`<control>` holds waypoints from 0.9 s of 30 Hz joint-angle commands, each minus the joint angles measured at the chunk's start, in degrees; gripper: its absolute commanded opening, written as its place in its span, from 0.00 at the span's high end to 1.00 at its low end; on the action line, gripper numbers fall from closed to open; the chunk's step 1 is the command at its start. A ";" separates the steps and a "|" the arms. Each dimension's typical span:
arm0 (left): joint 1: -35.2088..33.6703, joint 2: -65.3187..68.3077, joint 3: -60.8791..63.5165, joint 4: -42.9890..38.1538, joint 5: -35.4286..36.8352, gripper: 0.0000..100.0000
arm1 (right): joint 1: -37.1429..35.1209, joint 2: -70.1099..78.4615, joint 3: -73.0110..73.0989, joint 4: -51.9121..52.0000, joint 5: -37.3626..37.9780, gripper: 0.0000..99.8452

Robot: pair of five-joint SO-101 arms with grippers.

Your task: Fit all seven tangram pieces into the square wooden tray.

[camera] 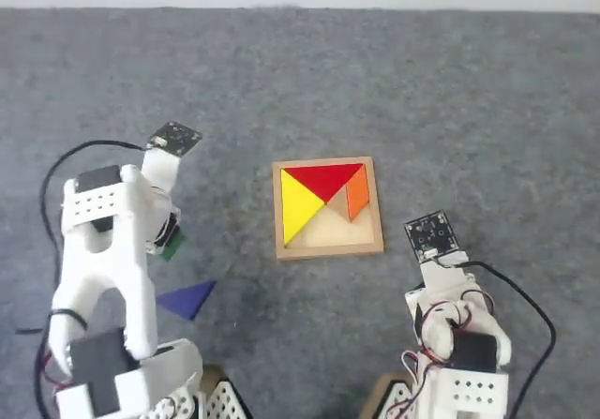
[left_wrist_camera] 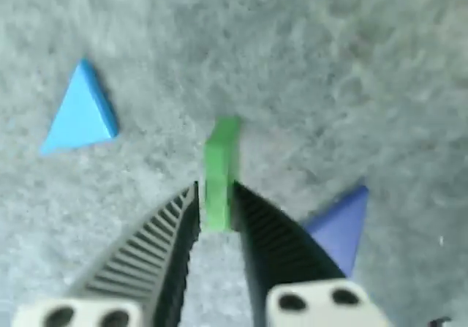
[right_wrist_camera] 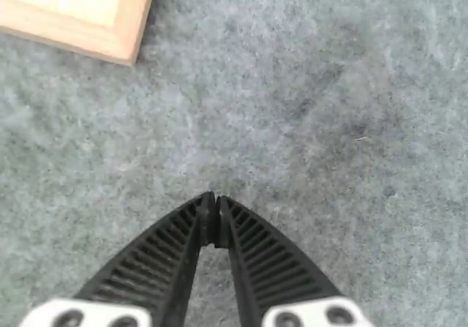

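Now | left pincer (left_wrist_camera: 216, 194) clamps green piece (left_wrist_camera: 221, 148) | light-blue triangle (left_wrist_camera: 79, 115), dark-blue triangle (left_wrist_camera: 340, 224) nearby

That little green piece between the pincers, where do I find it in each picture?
High view: green piece peeks out beside the left arm, left of the tray.
Left wrist view: middle, pinched in the left hand.
Right wrist view: camera faces the tray's corner instead.
Shared landmark: dark blue triangle, near the green piece in high and left wrist views.

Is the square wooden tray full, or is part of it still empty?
Partly empty. The tray holds a red piece, a yellow piece and an orange piece; bare wood shows along its near side.
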 commanded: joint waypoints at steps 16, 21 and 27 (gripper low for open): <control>1.32 -3.25 4.79 -5.36 1.23 0.87 | -0.22 -0.92 0.97 0.04 0.44 0.99; -3.87 1.23 -1.63 -7.12 -2.46 0.80 | -0.22 -0.92 0.97 0.04 0.44 0.99; -5.54 13.63 -8.66 -5.10 -7.21 0.79 | -0.22 -0.92 0.97 0.04 0.44 0.99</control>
